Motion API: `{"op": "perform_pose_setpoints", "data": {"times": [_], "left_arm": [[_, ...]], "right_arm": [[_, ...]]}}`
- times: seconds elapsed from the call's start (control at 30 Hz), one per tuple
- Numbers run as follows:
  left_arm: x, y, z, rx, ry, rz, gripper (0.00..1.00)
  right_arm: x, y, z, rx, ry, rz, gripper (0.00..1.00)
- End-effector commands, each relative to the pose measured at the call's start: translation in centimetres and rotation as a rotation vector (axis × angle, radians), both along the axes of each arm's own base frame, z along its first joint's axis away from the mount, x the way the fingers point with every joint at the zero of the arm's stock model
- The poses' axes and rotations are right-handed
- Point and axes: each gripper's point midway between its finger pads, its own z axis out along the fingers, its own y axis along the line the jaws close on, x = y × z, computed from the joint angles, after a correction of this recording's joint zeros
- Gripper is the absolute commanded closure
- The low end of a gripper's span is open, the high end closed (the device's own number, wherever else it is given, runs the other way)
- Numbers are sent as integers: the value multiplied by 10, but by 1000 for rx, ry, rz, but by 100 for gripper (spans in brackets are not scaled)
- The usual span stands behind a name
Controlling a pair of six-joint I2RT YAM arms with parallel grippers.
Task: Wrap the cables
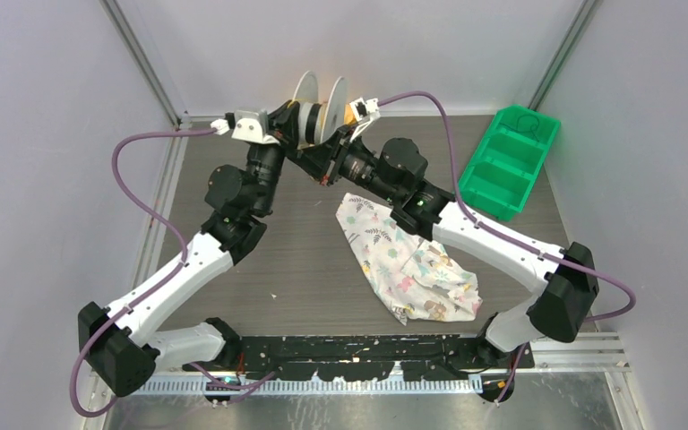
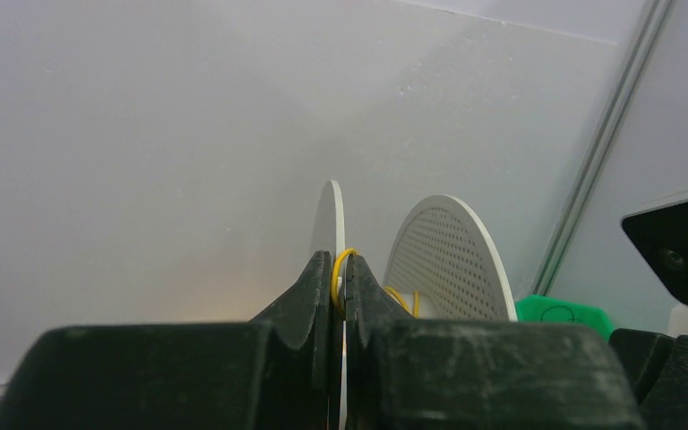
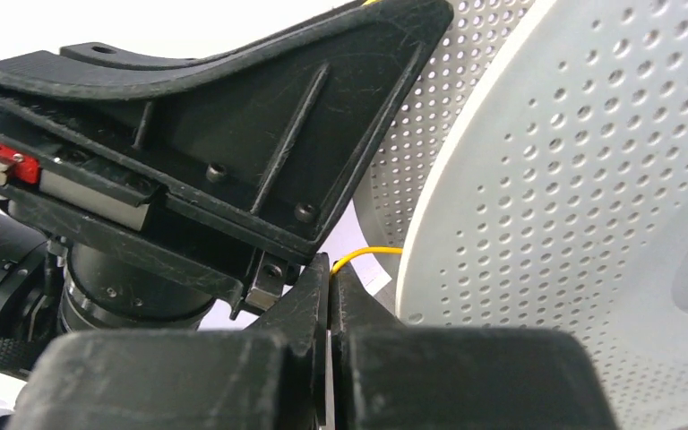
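A white spool (image 1: pixel 319 103) with two perforated discs is held up over the far middle of the table. In the left wrist view one disc (image 2: pixel 329 215) stands edge-on and the other disc (image 2: pixel 452 260) faces me. My left gripper (image 2: pixel 340 273) (image 1: pixel 298 123) is shut on the edge-on disc's rim, with a loop of the thin yellow cable (image 2: pixel 337 269) pinched at its tips. More yellow turns (image 2: pixel 403 300) lie between the discs. My right gripper (image 3: pixel 331 269) (image 1: pixel 345 124) is shut on the cable (image 3: pixel 372 253), which runs from its tips behind the big disc (image 3: pixel 573 206).
A floral cloth (image 1: pixel 408 264) lies crumpled on the table at the right of centre. A green divided bin (image 1: pixel 509 161) sits at the far right. The left gripper's black body (image 3: pixel 215 152) fills the upper left of the right wrist view. Grey walls close in the back and both sides.
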Motion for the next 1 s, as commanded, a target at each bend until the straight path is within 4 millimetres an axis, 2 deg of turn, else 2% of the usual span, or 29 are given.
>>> {"op": "perform_pose_setpoints", "data": {"times": [0.0,0.13,0.37,0.67,0.77,0.97], "left_arm": [[-46,-7,61,-67,-212,-159,99],[-46,-8,58,-21,-193,-153,100],[-42,-24,40,178,-99,-193,100],[-52,-37,24,380,-78,-262,99],[-61,-43,17,460,-90,-312,100],[-81,-55,-3,606,-65,-445,100]], "right_arm": [[23,-30,35,23,-22,-173,99],[28,-39,34,-27,-28,-231,99],[26,-37,40,-83,-64,-216,99],[14,-35,39,-208,-165,-146,99],[2,-33,35,-295,-249,-76,99],[-36,-30,22,-441,-434,148,100]]}}
